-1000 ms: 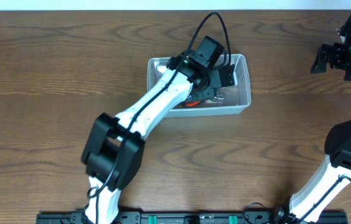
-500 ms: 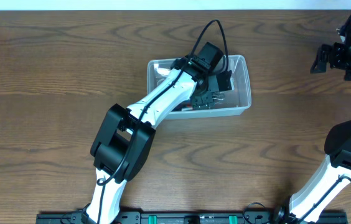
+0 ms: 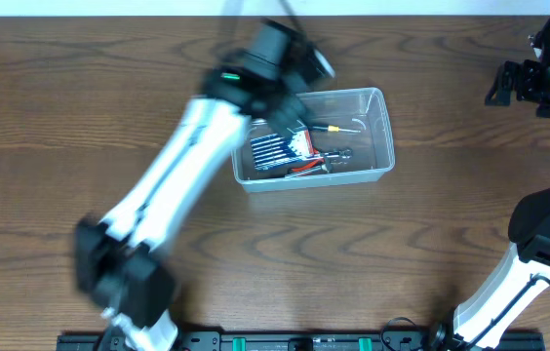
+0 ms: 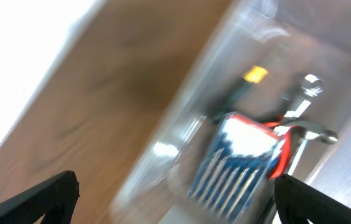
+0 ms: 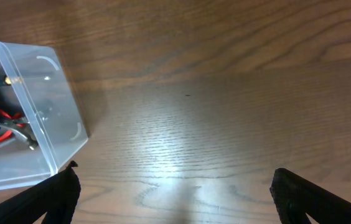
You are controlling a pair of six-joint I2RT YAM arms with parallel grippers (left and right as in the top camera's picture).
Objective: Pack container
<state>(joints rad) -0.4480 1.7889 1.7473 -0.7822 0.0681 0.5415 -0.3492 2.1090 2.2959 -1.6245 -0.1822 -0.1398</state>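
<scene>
The container (image 3: 389, 146) is a clear rectangular bin at the table's middle back. A blue drill-bit case (image 3: 280, 148), red-handled pliers (image 3: 319, 162) and a yellow-tipped screwdriver (image 3: 338, 127) lie inside it. My left gripper (image 3: 299, 60), motion-blurred, hovers above the bin's back-left corner. In the left wrist view my left gripper (image 4: 175, 205) is open and holds nothing, with the case (image 4: 238, 168) and pliers (image 4: 303, 121) below it. My right gripper (image 3: 511, 86) is at the far right back. In the right wrist view my right gripper (image 5: 175, 199) stands open over bare wood, with the container (image 5: 45, 112) to its left.
The table is bare brown wood (image 3: 431, 253), with its pale back edge (image 3: 109, 8) along the top. The left arm (image 3: 173, 185) stretches diagonally from the front left toward the bin. The right arm's base (image 3: 548, 234) stands at the front right.
My left gripper has opened inside the bin and then swung up and back-left out of it, so the contents now show. The right arm has not moved.
</scene>
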